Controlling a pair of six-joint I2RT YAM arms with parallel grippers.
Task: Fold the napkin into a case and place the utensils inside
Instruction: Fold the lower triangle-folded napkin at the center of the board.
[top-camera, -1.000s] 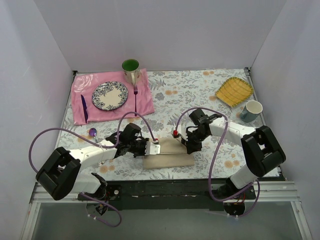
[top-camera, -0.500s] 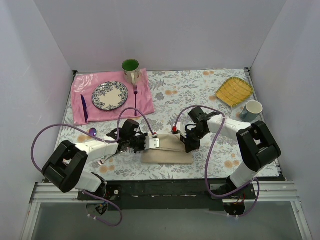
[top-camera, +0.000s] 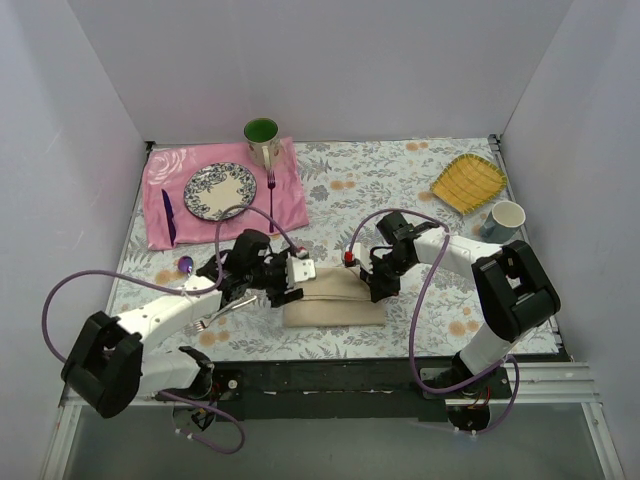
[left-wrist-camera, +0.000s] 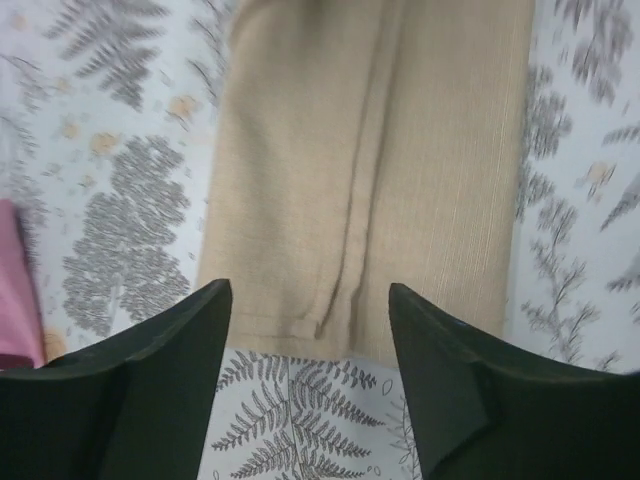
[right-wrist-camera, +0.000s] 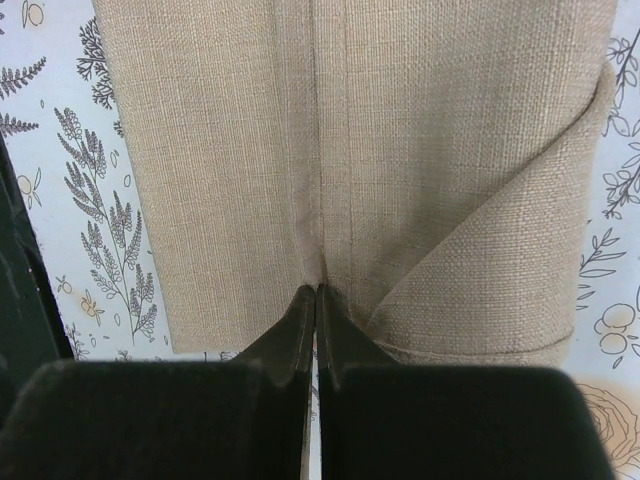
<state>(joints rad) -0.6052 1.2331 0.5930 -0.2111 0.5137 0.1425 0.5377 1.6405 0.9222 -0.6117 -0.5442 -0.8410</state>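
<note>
At the near middle of the bench (top-camera: 350, 185), the napkin (top-camera: 335, 306) lies flat. It's folded into a narrow oblong case, long axis running 9 to 3, with a lengthwise seam down the middle.

My left pincer (left-wrist-camera: 308, 300) is at its 9 o'clock end, jaws well apart with nothing between them. It hangs over the short edge of the cloth without gripping it.

My right pincer (right-wrist-camera: 317, 292) is at the 3 o'clock end, jaws pressed fully together. The tips sit right on the seam at the cloth's edge, and I can't tell if any cloth is nipped. One corner flap is turned over at 12 o'clock from the tips.

The fork (top-camera: 222, 312) lies on the bench at 9 o'clock of the napkin, beside my left arm and outside the case. The spoon (top-camera: 185, 264) is further out at 10 o'clock, also outside.

Far at 11 o'clock is the pink mat (top-camera: 290, 205). On it are a patterned plate (top-camera: 219, 191), a purple fork (top-camera: 271, 198) just right of the plate, and a dark purple utensil (top-camera: 168, 216) to its left. A green mug (top-camera: 262, 141) stands at the mat's far edge.

Far at 1 o'clock is a yellow dish (top-camera: 468, 182), with a pale mug (top-camera: 503, 221) near it at 2 o'clock.
</note>
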